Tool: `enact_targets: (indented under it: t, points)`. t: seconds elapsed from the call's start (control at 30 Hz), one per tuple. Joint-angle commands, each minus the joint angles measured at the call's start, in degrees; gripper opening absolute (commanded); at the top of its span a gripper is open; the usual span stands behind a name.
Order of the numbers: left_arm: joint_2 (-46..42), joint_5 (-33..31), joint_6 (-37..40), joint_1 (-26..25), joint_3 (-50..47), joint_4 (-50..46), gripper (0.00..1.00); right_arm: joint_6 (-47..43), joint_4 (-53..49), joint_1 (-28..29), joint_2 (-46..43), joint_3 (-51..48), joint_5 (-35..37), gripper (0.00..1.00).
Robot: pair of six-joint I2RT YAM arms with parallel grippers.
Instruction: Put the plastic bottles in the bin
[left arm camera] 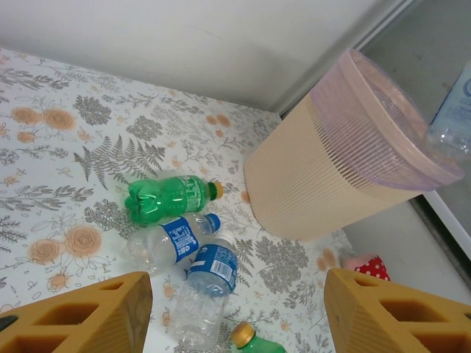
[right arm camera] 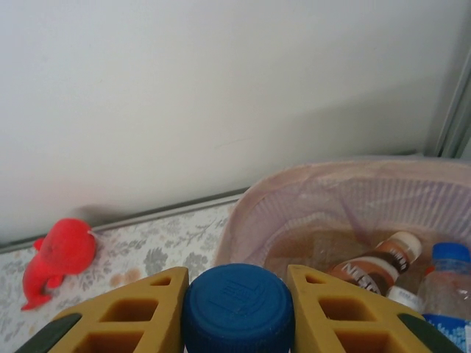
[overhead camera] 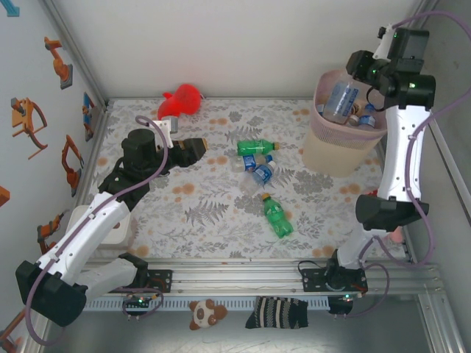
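Right gripper (right arm camera: 237, 307): clamped on the blue cap of a clear bottle (overhead camera: 340, 101), with a yellow finger (right arm camera: 125, 320) on either side of the cap.
Held bottle: hangs cap end up over the open mouth of the bin (overhead camera: 322, 151), toward its left side, about level with the rim.
Right arm: reaches far forward from its base at the near right. The white forearm rises steeply, and the wrist bends over the bin's far side and points back left.
Bin: stands upright in the far right corner of the table (overhead camera: 213, 220), with several bottles already lying inside.
Left gripper (overhead camera: 194, 147): fingers (left arm camera: 96, 312) well apart with nothing between them. It hovers left of centre, aimed at the loose bottles.
Left arm: elbow folded out at the near left, forearm running forward and right.
Loose bottles: a green bottle (overhead camera: 254, 147) and two blue-labelled bottles (overhead camera: 257, 168) lie clustered mid-table. A second green one (overhead camera: 277, 218) lies apart, nearer the bases.
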Motion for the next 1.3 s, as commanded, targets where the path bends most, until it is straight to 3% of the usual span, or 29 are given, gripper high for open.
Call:
enact_targets:
  t: [0.0, 0.83, 1.2, 1.27]
  points:
    - [-0.63, 0.09, -0.27, 0.42, 0.48, 0.22, 0.62, 1.23, 1.01, -1.31, 2.62, 3.17, -2.12, 0.33]
    - [1.85, 0.72, -1.32, 0.67, 0.46, 1.49, 0.62, -3.42, 2.02, -1.29, 15.92, -7.53, -9.32, 0.32]
    - [2.51, 0.79, -1.67, 0.81, 0.46, 1.7, 0.62, -2.93, 2.77, -0.69, 21.96, -6.22, -8.49, 0.32]
    - [2.71, 0.74, -1.85, 0.76, 0.45, 1.79, 0.62, -2.43, 2.71, -0.7, 22.4, -5.68, -7.31, 0.37]
